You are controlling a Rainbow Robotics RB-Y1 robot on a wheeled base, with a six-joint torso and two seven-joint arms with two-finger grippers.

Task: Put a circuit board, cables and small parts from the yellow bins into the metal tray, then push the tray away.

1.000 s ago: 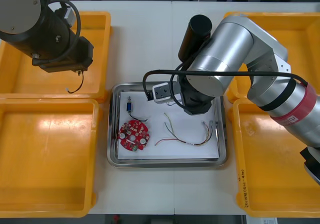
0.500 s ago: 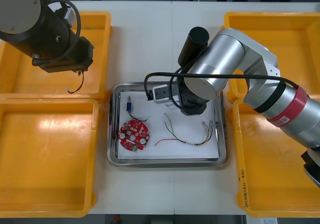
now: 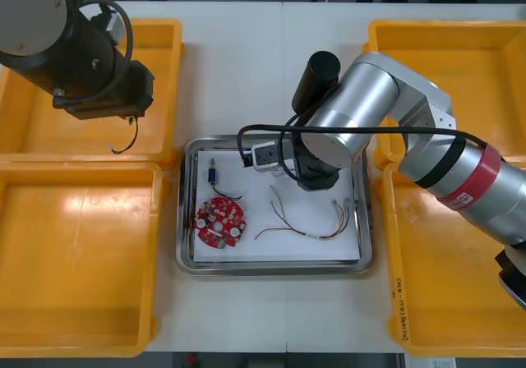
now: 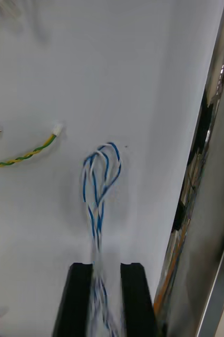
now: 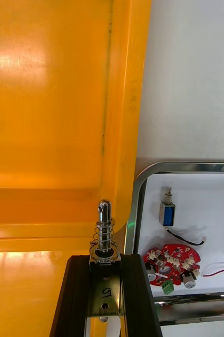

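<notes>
My right gripper (image 4: 106, 300) hangs low over the white inside of the metal tray (image 3: 187, 220), near its far right part, open around a twisted blue and white cable (image 4: 98, 179). The cable's loop lies on the tray floor ahead of the fingers. The right arm (image 3: 337, 138) covers that spot in the front view. My left gripper (image 5: 106, 258) is shut on a small metal part (image 5: 104, 231) with a spring, held above the left yellow bins beside the tray's far left corner. A round red circuit board (image 3: 219, 222) lies in the tray's near left.
The tray also holds a small blue part (image 3: 212, 173) with a black lead and red and yellow cables (image 3: 304, 224). A black cable (image 3: 123, 142) hangs from my left gripper over the far left bin (image 3: 164, 39). The tray's shiny rim (image 4: 206, 174) runs close beside my right fingers.
The right arm has swung a little towards the tray's middle, its forearm turning. The left arm and the things in the tray have stayed put.
</notes>
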